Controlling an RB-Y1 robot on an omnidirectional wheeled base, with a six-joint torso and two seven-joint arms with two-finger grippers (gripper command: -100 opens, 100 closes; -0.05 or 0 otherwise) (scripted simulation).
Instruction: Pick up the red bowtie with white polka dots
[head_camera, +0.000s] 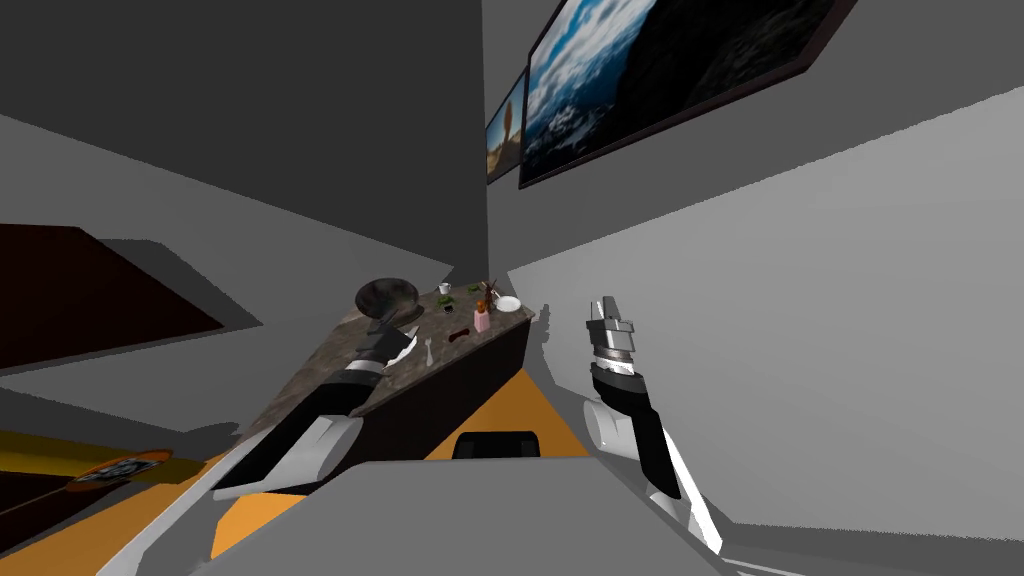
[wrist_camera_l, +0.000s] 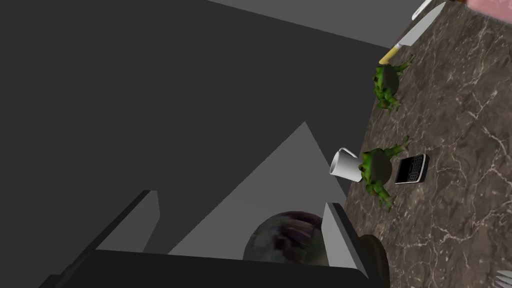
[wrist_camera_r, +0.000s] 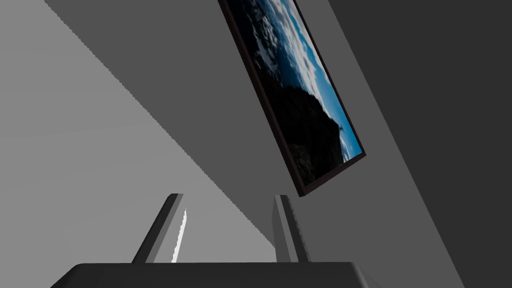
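A small dark red thing (head_camera: 459, 335), likely the bowtie, lies on the marble-topped table (head_camera: 330, 365) near a pink object (head_camera: 482, 320); its dots are too small to make out. My left gripper (head_camera: 403, 343) hovers over the table's middle, short of that thing and beside a dark round bowl (head_camera: 387, 296). In the left wrist view the gripper (wrist_camera_l: 240, 200) is open, with the bowl (wrist_camera_l: 285, 237) just past its fingers and nothing held. My right gripper (head_camera: 608, 308) is raised to the right of the table, open (wrist_camera_r: 227, 196) and empty.
On the table stand a white mug (wrist_camera_l: 345, 164), two green frog figures (wrist_camera_l: 377, 170) (wrist_camera_l: 386, 86), a black phone (wrist_camera_l: 411, 169), a knife (wrist_camera_l: 412, 35), a fork (head_camera: 428, 350) and a white plate (head_camera: 508, 303). The table runs into a wall corner. The floor in front of it is orange (head_camera: 520, 410).
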